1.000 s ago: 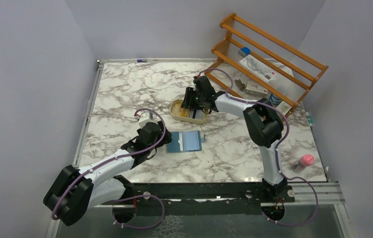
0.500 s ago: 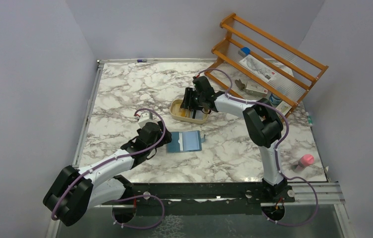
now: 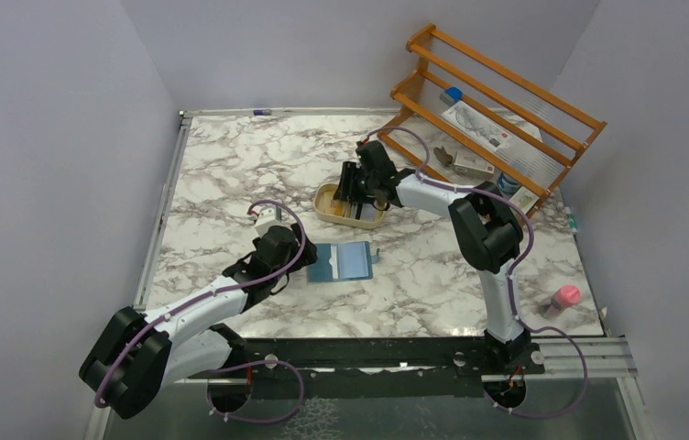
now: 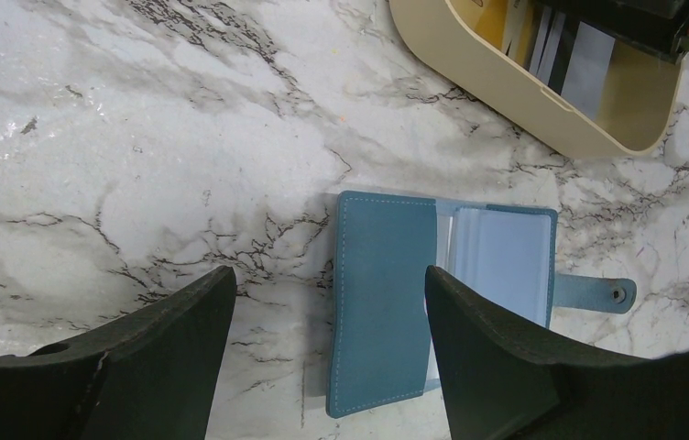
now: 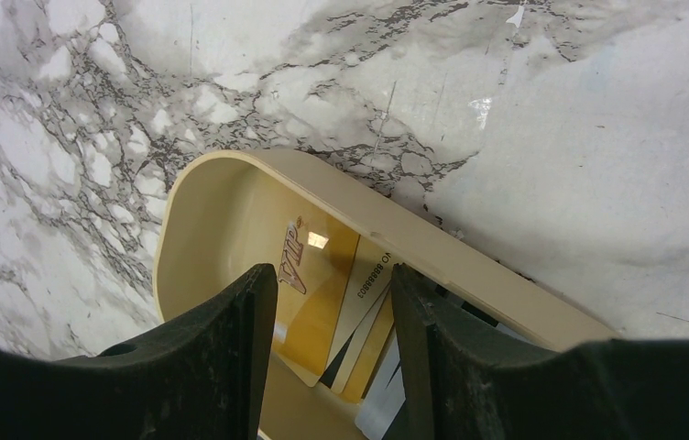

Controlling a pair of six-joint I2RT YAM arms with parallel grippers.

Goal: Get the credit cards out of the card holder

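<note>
The left claw [image 3: 297, 249] hovers just left of the card holder [image 3: 341, 262], jaws spread wide with nothing between them. The teal card holder lies open and flat on the marble table [image 3: 231, 165], its paler inner pockets facing up and its snap tab [image 4: 611, 295] sticking out on the side away from that claw. Just beyond the card holder, farther from the arm bases, sits a tan oval dish [image 3: 327, 197] with the credit cards [image 5: 322, 302] lying inside it. The right claw [image 3: 359, 188] hangs over this dish, jaws partly open above the cards and clamping nothing. Well beyond the card holder to the right stands a wooden rack [image 3: 497, 92].
</note>
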